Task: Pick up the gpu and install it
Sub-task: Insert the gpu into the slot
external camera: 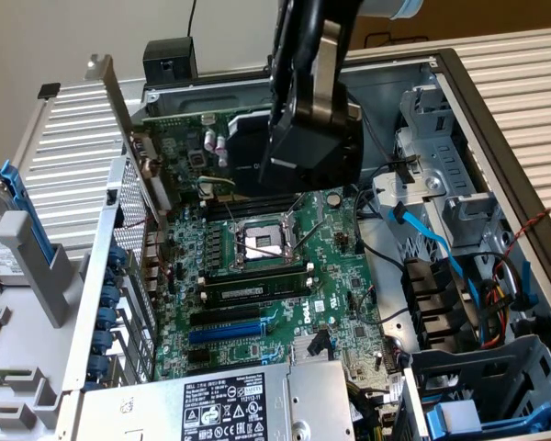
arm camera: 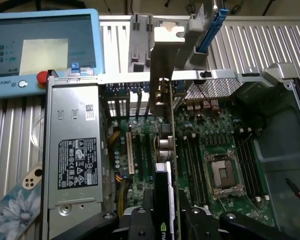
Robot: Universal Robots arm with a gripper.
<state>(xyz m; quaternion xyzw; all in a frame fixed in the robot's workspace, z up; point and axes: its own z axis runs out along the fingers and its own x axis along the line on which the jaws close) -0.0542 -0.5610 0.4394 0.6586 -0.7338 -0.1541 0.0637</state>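
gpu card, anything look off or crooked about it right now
The small green gpu card with black cooler and silver bracket is not seated in a slot: it hangs tilted over the large green motherboard, gripped by the fingers.

Looks like a robotics lab to me, not anyone's office. There's a gutted Dell tower [external camera: 101, 276] lying open on a ribbed metal desk [arm camera: 10, 140] with a Universal Robots teach pendant [arm camera: 40, 50] parked beside it. A robot hand [arm camera: 167, 225] is clamped on a gpu [arm camera: 161, 185] over the motherboard [external camera: 349, 276].
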